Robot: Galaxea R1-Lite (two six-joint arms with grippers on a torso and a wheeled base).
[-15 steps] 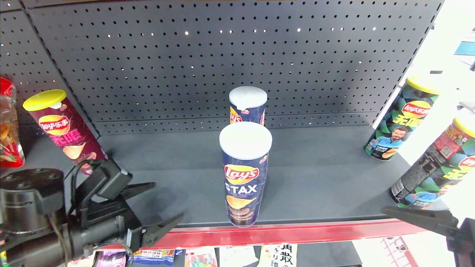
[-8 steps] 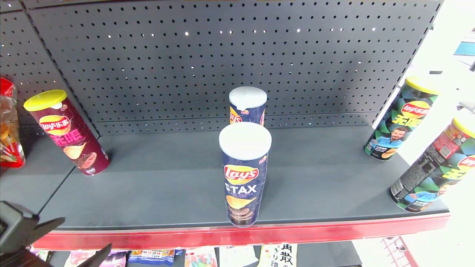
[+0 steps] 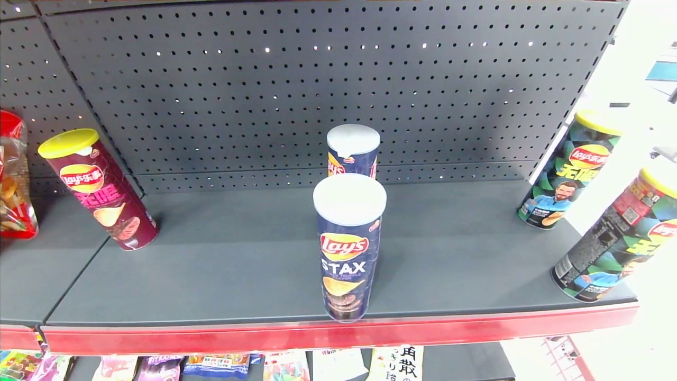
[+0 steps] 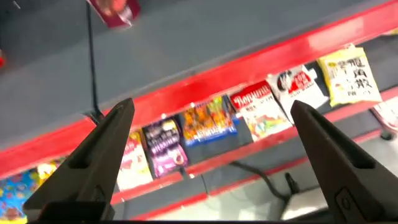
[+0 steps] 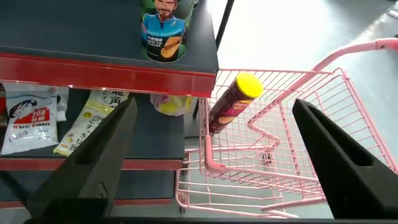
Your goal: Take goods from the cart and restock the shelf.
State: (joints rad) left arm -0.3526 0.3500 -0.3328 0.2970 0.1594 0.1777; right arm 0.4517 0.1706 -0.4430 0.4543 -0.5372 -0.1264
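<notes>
On the dark shelf (image 3: 232,264) two blue chip cans stand in a row at the middle, front one (image 3: 348,248) and back one (image 3: 353,151). A maroon can (image 3: 98,190) stands at the left and two green-black cans (image 3: 568,172) (image 3: 616,246) at the right. In the right wrist view a maroon can with a yellow lid (image 5: 233,102) lies tilted in the pink wire cart (image 5: 356,51). My right gripper (image 5: 214,102) is open, empty, and well above that can. My left gripper (image 4: 211,106) is open and empty, in front of the shelf's red edge (image 4: 205,71).
The shelf's front has a red lip (image 3: 338,333). Below it, a lower shelf holds several snack bags (image 4: 186,127) (image 5: 31,118). A perforated back panel (image 3: 317,79) closes the shelf behind. A red bag (image 3: 13,180) sits at the far left.
Both arms have dropped out of the head view: the left gripper left at the lower left, the right fingertip at the lower right. The cans on the shelf have not moved.
</notes>
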